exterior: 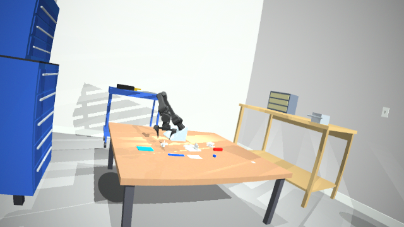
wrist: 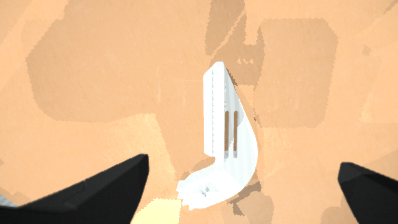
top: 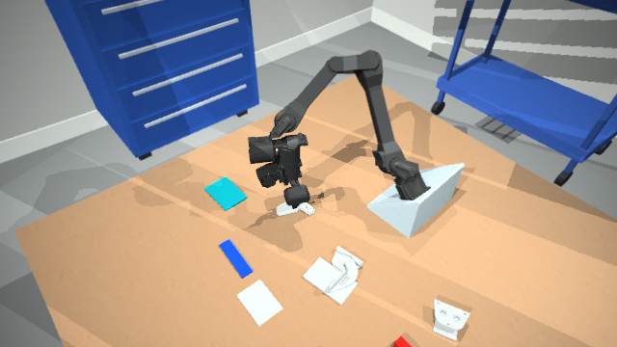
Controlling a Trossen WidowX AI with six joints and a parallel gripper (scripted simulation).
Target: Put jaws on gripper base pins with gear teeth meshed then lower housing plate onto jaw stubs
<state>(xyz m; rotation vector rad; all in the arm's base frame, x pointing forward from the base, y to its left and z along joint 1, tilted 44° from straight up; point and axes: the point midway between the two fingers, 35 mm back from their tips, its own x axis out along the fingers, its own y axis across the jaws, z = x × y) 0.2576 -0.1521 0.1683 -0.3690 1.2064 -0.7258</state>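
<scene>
A white jaw [top: 287, 209] [exterior: 163, 144] [wrist: 247, 150] with a toothed end and two slots lies loose on the table. My gripper [top: 295, 201] [exterior: 165, 137] [wrist: 240, 166] is open and empty above it, fingers wide on either side in the wrist view. A curved white part, apparently the other jaw [top: 353, 275], lies on or against flat white pieces [top: 320, 274] [exterior: 193, 148] nearer the front. A small white plate [top: 450, 318] [exterior: 210, 144] with two round features lies apart; I cannot tell for certain which part is base or housing.
A cyan square [top: 226, 194] [exterior: 145, 148], a blue strip [top: 235, 258] [exterior: 176, 154] and a white square [top: 260, 303] [exterior: 194, 156] lie around. A red block [top: 401, 342] [exterior: 218, 149] and a small blue block [exterior: 214, 156] lie farther off. A pale angled holder [top: 434, 207] surrounds the arm's base.
</scene>
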